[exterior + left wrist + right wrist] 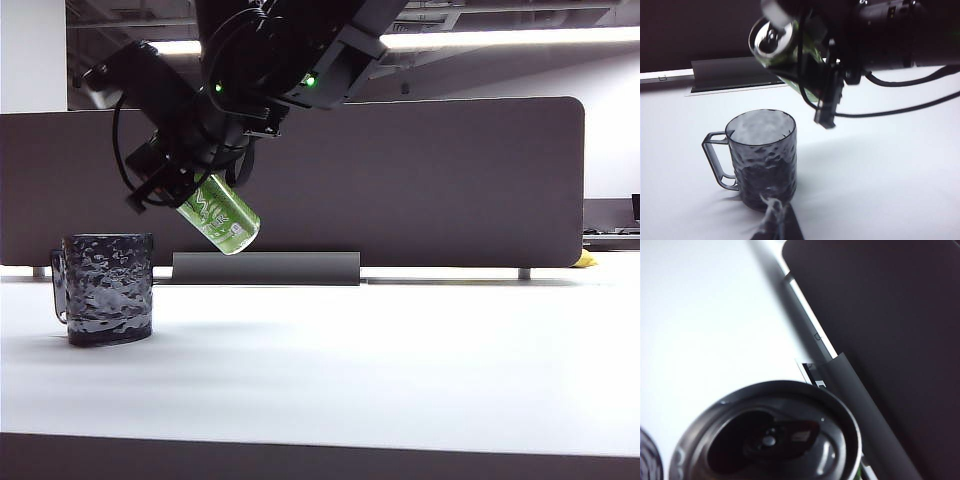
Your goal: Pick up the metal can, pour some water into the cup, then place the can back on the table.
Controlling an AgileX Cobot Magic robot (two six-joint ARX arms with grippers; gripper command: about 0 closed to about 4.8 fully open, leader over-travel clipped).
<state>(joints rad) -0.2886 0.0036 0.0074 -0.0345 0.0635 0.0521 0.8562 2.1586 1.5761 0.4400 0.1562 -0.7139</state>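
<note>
Above the white table (400, 370), you see the right gripper (185, 185) clamped around the metal can (222, 215), its jaws closed on the can's upper body. The can hangs in the air, tilted, with its top end raised toward the gripper and its base pointing down and to the right in the exterior view. It touches neither the table nor the cup (105, 288).

Note the cup's position: it stands upright on the table at the left of the exterior view, below and slightly left of the can, clear of it. In the left wrist view, the cup (762, 157) shows its handle to one side, and the can (775, 45) sits above and behind it with its silver rim turned toward the camera. You cannot tell whether liquid is leaving the can.

In the right wrist view, the can's top (767, 437) fills the near part of the frame, with the opening visible.

The left gripper (775, 225) shows only as a dark tip near the cup; it is fully closed.
</note>
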